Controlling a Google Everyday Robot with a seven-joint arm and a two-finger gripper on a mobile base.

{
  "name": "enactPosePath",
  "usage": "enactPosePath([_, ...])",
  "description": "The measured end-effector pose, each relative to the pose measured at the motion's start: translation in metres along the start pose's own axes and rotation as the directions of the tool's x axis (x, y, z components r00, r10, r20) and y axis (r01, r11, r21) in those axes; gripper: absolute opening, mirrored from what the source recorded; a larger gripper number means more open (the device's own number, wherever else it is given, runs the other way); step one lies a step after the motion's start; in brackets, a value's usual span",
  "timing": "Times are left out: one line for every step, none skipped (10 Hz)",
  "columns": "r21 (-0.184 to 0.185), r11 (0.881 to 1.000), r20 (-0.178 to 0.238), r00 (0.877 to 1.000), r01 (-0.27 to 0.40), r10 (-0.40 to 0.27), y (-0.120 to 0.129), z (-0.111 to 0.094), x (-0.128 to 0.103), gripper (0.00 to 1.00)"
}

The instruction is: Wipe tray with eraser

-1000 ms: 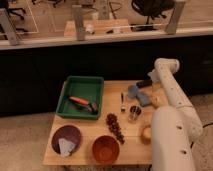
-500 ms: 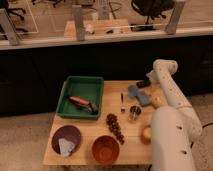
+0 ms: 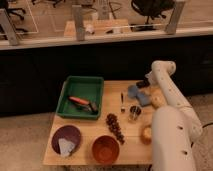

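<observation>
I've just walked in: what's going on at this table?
A one-armed robot is meant to wipe the green tray with the eraser, but wiping has not started. Its gripper is at the far edge of the table, beside the blue-grey pads. The eraser lies on the table at its far edge, by the gripper, and an orange-red tool lies in the tray.

This looks like an office or lab floor; wheeled office chairs [image 3: 150,7] stand at the top right of the frame behind a glazed partition [image 3: 125,25] on grey posts [image 3: 78,22]; a wooden table [image 3: 85,150] stands on speckled flooring. The gripper [image 3: 142,83] is over the table's far edge, right of centre.
</observation>
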Motion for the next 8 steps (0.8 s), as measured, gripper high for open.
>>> enactPosePath([0.0, 1.0, -0.001, 1.0, 0.005, -0.005, 0.0006, 0.0019, -0.0015, 0.8])
enactPosePath([-0.001, 1.0, -0.003, 1.0, 0.009, -0.009, 0.0007, 0.0027, -0.0022, 0.8])
enactPosePath([-0.003, 1.0, -0.005, 1.0, 0.013, -0.013, 0.001, 0.0039, -0.003, 0.8])
enactPosePath([-0.005, 1.0, -0.006, 1.0, 0.015, -0.015, 0.0014, 0.0048, -0.0034, 0.8])
enactPosePath([-0.006, 1.0, -0.008, 1.0, 0.016, -0.016, 0.0017, 0.0052, -0.0032, 0.8])
enactPosePath([-0.009, 1.0, -0.009, 1.0, 0.018, -0.018, 0.0026, 0.0062, -0.0029, 0.8])
enactPosePath([-0.011, 1.0, -0.012, 1.0, 0.019, -0.019, 0.0031, 0.0066, -0.0015, 0.8])
enactPosePath([-0.016, 1.0, -0.013, 1.0, 0.022, -0.022, 0.0033, 0.008, -0.0021, 0.77])
